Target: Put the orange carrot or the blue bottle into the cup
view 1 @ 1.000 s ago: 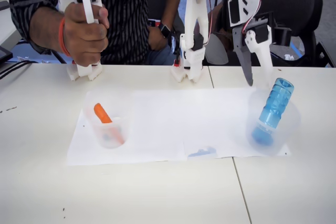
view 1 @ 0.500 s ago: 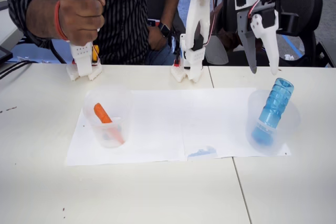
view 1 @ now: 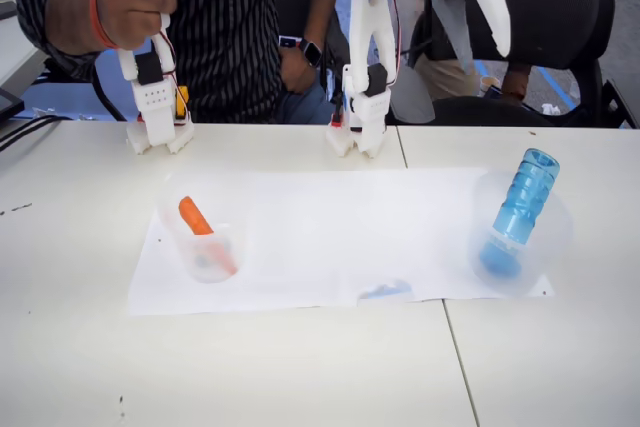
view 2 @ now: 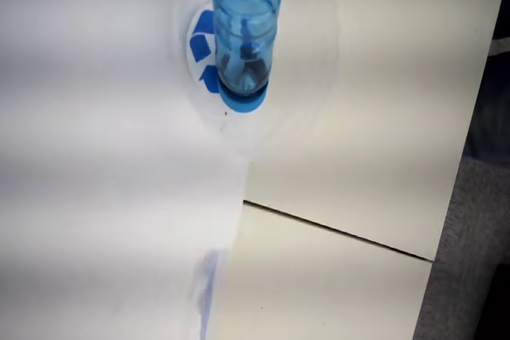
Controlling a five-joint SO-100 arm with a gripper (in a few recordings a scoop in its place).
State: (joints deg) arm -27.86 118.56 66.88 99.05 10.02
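The blue bottle stands tilted, cap down, inside the clear cup at the right of the paper. In the wrist view the blue bottle rests its cap on the cup's blue-patched base. The orange carrot leans inside a second clear cup at the left. My gripper hangs high above the table, behind and above the bottle, open and holding nothing.
White paper sheets cover the table's middle, with a small blue mark at their front edge. The arm's base stands at the back centre. A person sits behind the table. A table seam runs forward on the right.
My gripper has risen from just beside the bottle's top to high above the table. The bottle and both cups have stayed in place.
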